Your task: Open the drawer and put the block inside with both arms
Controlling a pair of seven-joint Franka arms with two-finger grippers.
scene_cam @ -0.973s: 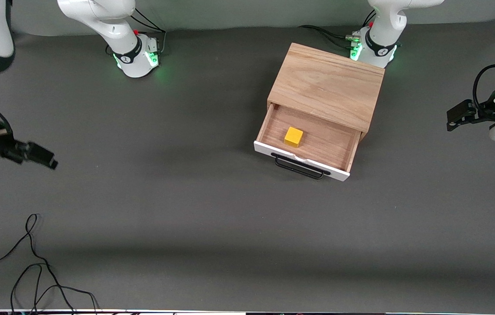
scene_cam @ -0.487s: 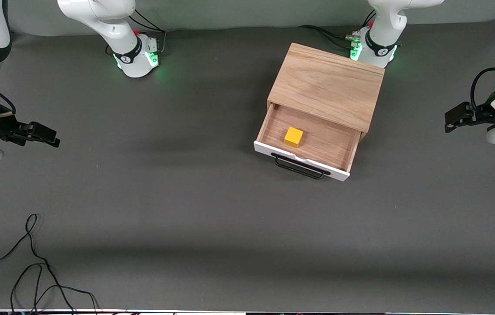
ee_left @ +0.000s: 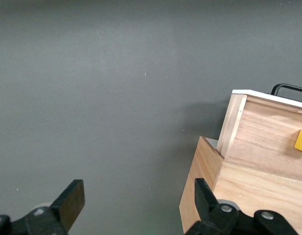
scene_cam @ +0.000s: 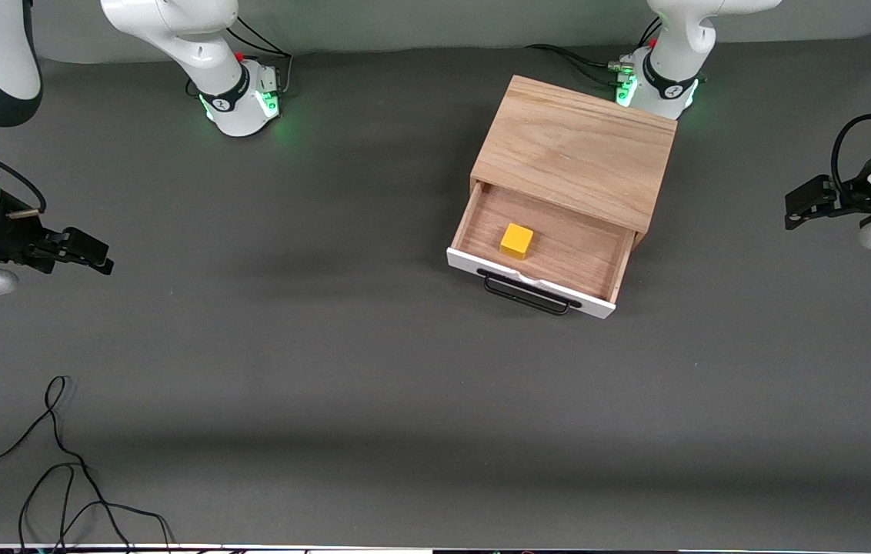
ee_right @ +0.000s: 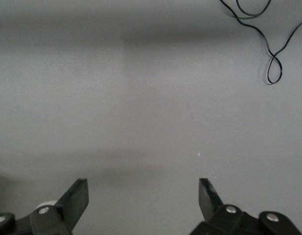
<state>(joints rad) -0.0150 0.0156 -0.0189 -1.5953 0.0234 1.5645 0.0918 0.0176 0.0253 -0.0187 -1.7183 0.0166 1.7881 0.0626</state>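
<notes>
Right gripper (scene_cam: 101,260) hangs over bare counter (scene_cam: 328,369) at the right arm's end, fingers (ee_right: 75,198) spread apart, nothing between them. Loose black cable (scene_cam: 58,462) lies in the counter corner nearest the front camera at that same end. Wooden box (scene_cam: 574,150) sits near the counter edge by the left arm's base, its drawer (scene_cam: 539,250) pulled out toward the front camera, black handle (scene_cam: 525,295) on the white front. Yellow block (scene_cam: 516,240) rests on the drawer floor, apart from the drawer walls. Left gripper (scene_cam: 793,208) is over the counter edge at the left arm's end, well apart from the box, fingers (ee_left: 72,200) spread wide and empty.
</notes>
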